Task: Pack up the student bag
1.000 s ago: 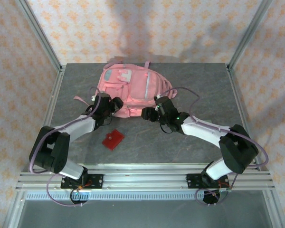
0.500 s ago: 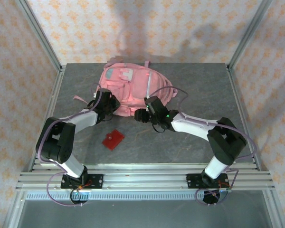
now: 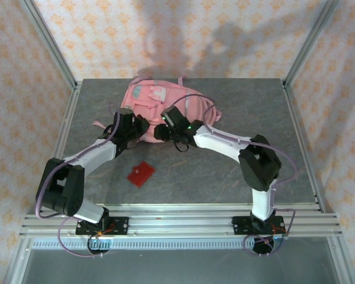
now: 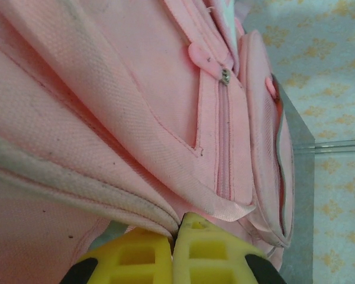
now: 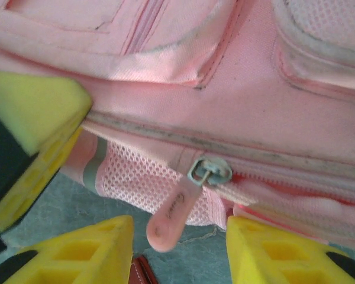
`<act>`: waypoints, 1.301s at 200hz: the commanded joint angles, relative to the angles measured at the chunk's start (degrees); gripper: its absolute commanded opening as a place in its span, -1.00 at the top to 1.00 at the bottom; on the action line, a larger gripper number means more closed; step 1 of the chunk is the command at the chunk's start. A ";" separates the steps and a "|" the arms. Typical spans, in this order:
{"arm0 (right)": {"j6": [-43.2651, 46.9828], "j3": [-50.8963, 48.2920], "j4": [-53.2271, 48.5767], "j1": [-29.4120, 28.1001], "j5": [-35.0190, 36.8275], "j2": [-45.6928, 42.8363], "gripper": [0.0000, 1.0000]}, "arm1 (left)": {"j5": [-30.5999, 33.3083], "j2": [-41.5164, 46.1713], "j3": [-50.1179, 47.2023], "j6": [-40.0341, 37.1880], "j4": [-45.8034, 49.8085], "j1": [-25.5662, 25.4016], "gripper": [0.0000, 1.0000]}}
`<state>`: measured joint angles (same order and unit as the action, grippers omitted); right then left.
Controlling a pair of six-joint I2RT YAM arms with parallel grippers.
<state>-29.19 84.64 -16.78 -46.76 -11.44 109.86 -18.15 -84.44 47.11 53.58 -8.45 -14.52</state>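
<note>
Pink student bag (image 3: 151,109); grey zip trims (image 5: 154,135)

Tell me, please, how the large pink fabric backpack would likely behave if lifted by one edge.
Probably floppy: the large pink fabric backpack lies slumped with creased cloth. It would likely sag and drag rather than rise whole. Its pink zip pull hangs loose and may swing.

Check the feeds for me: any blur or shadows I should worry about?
Top external: evenly lit, sharp, arm shadows on the back wall. Left wrist: student bag fabric crisp. Right wrist: zip pull sharp, the near yellow fingers soft.
</note>
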 commanded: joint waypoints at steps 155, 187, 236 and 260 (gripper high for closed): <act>-2.04 8.09 -10.12 1.50 7.50 3.36 0.91 | -3.26 1.91 -2.55 1.11 -7.82 -0.94 1.00; -1.62 7.29 -6.88 1.02 4.75 3.81 0.50 | -4.71 1.91 -2.42 2.40 -9.24 -1.01 1.00; -1.49 10.92 -7.39 0.10 8.48 8.17 0.32 | -5.89 2.57 -2.01 3.33 -9.95 -1.20 1.00; -2.04 14.18 -9.72 -0.07 12.92 11.30 0.35 | -6.71 2.10 -2.24 4.16 -11.17 -1.38 1.00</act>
<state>-31.27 94.76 -26.22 -46.72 -5.30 117.56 -21.12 -84.44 44.77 57.17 -12.84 -15.00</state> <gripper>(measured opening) 0.340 0.043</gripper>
